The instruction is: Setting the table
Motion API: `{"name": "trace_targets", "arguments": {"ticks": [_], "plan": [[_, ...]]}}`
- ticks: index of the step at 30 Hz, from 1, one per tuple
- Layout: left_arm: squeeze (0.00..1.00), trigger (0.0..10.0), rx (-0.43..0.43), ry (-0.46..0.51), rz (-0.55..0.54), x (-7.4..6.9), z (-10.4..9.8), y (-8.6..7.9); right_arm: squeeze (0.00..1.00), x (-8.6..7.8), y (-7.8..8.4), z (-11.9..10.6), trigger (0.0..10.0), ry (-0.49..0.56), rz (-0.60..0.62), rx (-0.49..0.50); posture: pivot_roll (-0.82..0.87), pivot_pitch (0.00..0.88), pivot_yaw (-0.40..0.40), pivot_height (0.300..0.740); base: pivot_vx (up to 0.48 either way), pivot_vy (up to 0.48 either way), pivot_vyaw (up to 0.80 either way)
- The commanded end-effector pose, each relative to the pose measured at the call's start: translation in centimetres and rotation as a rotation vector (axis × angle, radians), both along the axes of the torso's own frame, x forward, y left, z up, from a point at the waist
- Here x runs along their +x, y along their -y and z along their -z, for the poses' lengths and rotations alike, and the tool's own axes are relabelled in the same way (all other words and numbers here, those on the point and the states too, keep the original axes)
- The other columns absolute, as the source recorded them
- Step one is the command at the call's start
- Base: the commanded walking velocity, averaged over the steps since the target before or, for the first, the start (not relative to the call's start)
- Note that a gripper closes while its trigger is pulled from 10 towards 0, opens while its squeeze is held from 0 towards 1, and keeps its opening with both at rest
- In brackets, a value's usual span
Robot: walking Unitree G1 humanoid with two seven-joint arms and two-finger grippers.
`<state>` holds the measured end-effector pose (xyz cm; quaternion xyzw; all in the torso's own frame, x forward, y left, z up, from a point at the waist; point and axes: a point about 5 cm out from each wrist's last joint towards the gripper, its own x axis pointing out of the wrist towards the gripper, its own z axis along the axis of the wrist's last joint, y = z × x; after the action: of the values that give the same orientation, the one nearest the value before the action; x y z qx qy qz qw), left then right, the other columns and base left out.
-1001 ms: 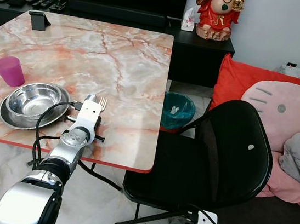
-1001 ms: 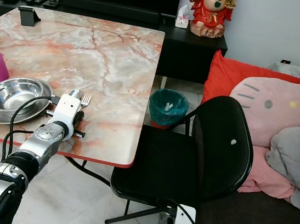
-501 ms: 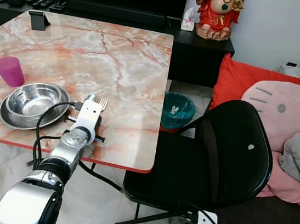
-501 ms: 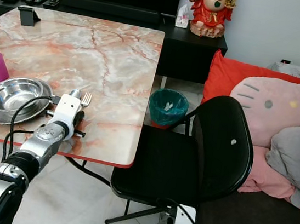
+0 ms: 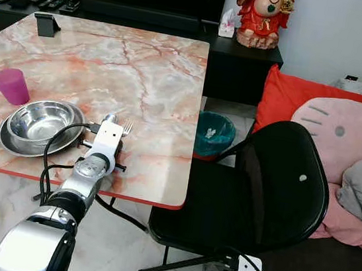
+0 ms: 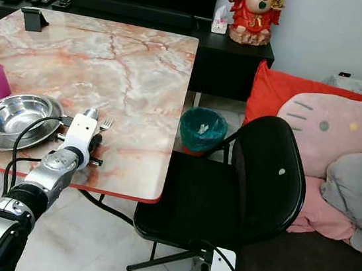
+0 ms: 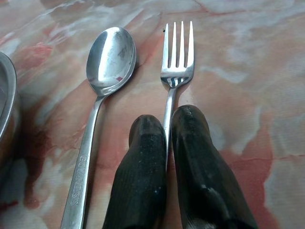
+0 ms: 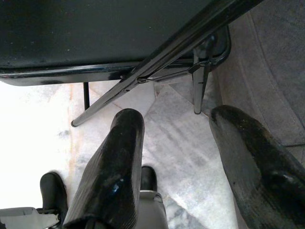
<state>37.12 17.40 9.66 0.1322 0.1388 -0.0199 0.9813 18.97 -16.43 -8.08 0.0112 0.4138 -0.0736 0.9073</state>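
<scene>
the left gripper rests low over the marble table, its two black fingers pinched together on the thin handle of a fork, which lies flat on the tabletop with its tines pointing away from the robot. just beside the fork, on the side toward the bowl, a spoon lies parallel to it, bowl end level with the tines and not touching the fork. in the head views the left arm reaches over the near edge of the table, and the fork tines peek out past the white wrist. left of the cutlery a steel bowl sits in a steel plate, with a purple cup just behind them near the table's left edge. a black phone stand is at the far side of the table. the right gripper hangs low by the black chair, its fingers spread wide apart over the tiled floor with nothing between them. a red cushion and pink plush pillow lie on the sofa to the right, and a teal bin stands beyond the table
</scene>
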Motion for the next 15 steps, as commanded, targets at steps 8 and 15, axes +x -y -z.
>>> {"name": "trace_targets", "arguments": {"ticks": [8, 15], "plan": [[0.0, 10.0, 0.027, 0.004, 0.008, 0.2, -0.2, 0.4, 0.0, -0.2, 0.3, 0.1, 10.0, -0.011, 0.003, -0.005, 0.01, 0.0, -0.05, 0.74, 0.0, 0.0, 0.0], [0.0, 10.0, 0.088, 0.1, 0.01, 0.9, -2.0, 0.8, 0.0, -0.2, 0.2, 0.1, 10.0, -0.011, 0.002, -0.004, 0.01, 0.0, -0.051, 0.74, 0.0, 0.0, 0.0]]}}
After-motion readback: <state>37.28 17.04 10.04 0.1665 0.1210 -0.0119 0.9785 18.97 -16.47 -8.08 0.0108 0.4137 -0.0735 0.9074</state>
